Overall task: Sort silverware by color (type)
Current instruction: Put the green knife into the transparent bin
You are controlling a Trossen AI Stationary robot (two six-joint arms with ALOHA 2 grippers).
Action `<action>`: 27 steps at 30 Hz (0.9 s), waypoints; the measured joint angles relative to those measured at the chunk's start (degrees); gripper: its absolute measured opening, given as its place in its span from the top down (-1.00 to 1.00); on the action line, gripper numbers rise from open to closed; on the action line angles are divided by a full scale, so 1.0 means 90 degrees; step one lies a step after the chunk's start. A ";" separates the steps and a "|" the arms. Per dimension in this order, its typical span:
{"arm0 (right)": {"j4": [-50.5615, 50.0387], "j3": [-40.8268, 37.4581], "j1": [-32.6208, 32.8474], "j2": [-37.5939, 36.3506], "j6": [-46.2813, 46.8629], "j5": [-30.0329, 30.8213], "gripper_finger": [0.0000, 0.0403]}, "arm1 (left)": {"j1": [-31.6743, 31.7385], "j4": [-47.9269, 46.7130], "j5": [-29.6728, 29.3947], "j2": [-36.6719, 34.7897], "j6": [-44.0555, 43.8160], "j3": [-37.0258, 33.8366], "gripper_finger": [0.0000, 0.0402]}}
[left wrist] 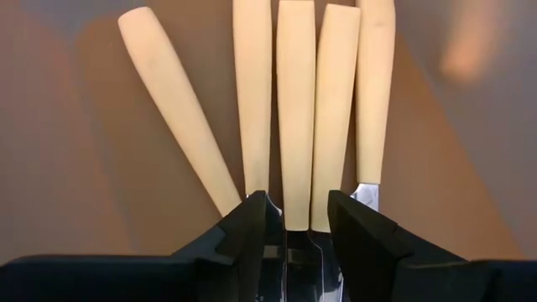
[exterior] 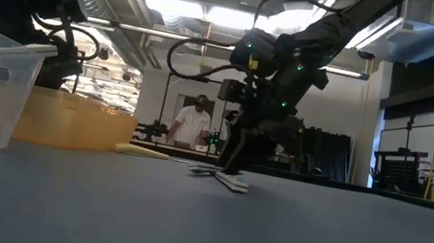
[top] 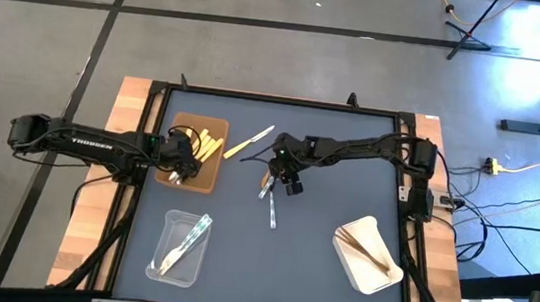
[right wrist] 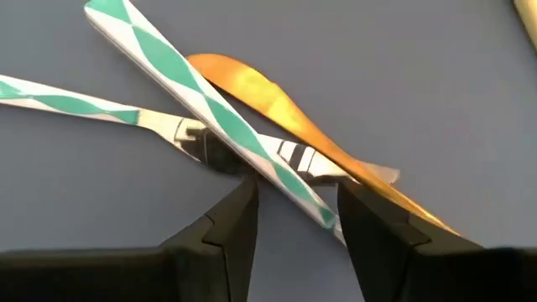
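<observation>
I count five pale yellow plastic utensils [left wrist: 295,101] in the brown tray [top: 184,130] on the left, plus one more [top: 249,143] loose just right of it. Mid-table I see two green-and-white patterned utensils [right wrist: 201,101] crossing one gold metal piece [right wrist: 252,88].

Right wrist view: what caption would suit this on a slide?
The right gripper, fingers apart, hovers over two crossed green-and-white utensils and a gold metal one on the dark table.
</observation>
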 joint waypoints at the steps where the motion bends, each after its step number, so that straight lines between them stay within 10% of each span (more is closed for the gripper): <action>1: 0.0000 0.0000 -0.0016 0.0000 -0.0002 -0.0005 0.20 | 0.0000 0.0007 0.0000 0.0000 0.0000 0.0000 0.38; 27: -0.0551 0.0007 -0.0029 0.0012 0.0331 -0.0575 0.27 | 0.0000 0.0049 0.0000 0.0002 -0.0014 0.0000 0.38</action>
